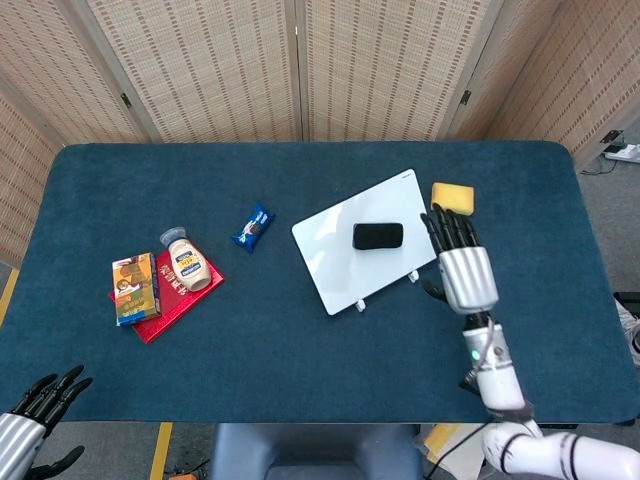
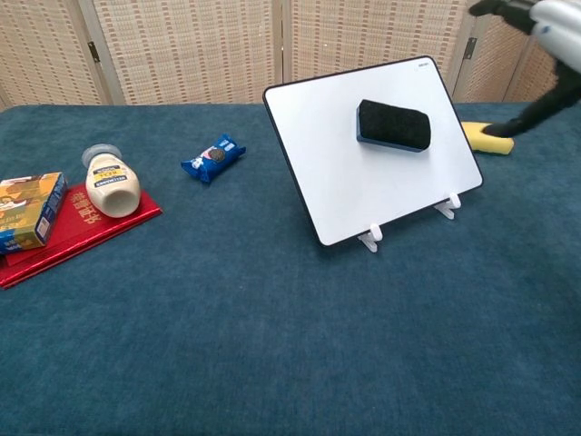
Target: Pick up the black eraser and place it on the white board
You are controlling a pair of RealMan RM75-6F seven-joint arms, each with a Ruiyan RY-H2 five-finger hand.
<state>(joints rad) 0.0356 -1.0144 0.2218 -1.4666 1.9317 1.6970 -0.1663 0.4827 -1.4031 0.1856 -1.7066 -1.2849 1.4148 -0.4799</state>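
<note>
Black eraser [image 1: 378, 236] stuck on white board [image 1: 335, 255], just left of right robot hand [image 1: 462, 268], fingers spread, empty, clear of board; left robot hand [image 1: 40, 405] empty, fingers apart.

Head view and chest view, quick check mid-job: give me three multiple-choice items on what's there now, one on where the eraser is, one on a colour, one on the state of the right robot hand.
1. Where does the black eraser lie?
A. on the white board
B. on the red book
C. in the right robot hand

2. What colour is the sponge beside the board?
A. green
B. yellow
C. pink

3. How is the right robot hand?
A. closed round the eraser
B. pressing the sponge
C. empty, fingers apart, off the board

Answers:
1. A, both views show the eraser resting on the board's face.
2. B, a yellow block lies by the board's far right corner.
3. C, the head view shows it right of the board, holding nothing.
</note>
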